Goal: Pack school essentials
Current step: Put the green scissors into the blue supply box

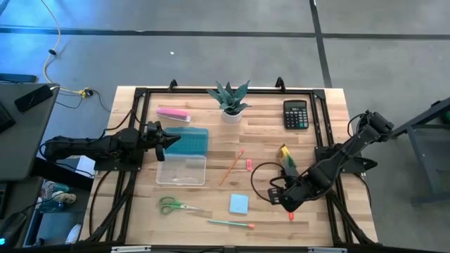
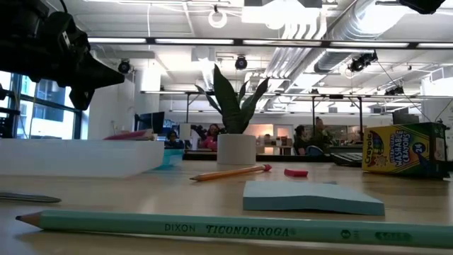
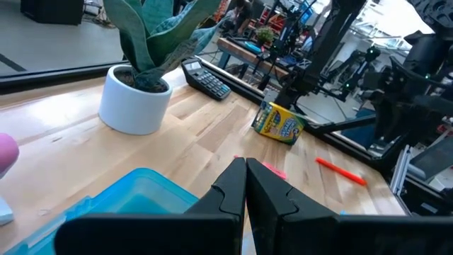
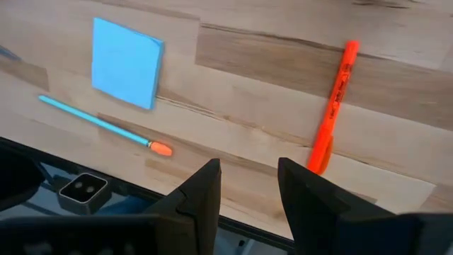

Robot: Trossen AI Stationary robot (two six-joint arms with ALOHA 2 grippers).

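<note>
- High view: even, moderately bright light; soft short shadows under the plant point(image 1: 230, 98) and arms; a bluish glow on the floor at 10 o'clock.
- Low view: ceiling strip lights point(image 2: 283, 44) glare white; the teal pencil point(image 2: 212, 228) up close is sharp, the room behind is soft.
- Left wrist view: the counter point(image 3: 205, 127) has a pale sheen near the pot point(image 3: 134, 103); the near hand point(image 3: 245, 191) is dark and blurred.
- Right wrist view: evenly lit, the red pen point(image 4: 333, 106) casting a thin shadow.

the pale wooden plank table point(image 1: 211, 197) carried green-handled scissors point(image 1: 171, 205), a square blue sticky-note pad point(image 1: 238, 204), a teal pencil point(image 1: 230, 223), a black calculator point(image 1: 295, 114) and a white potted plant point(image 1: 231, 102).
</note>
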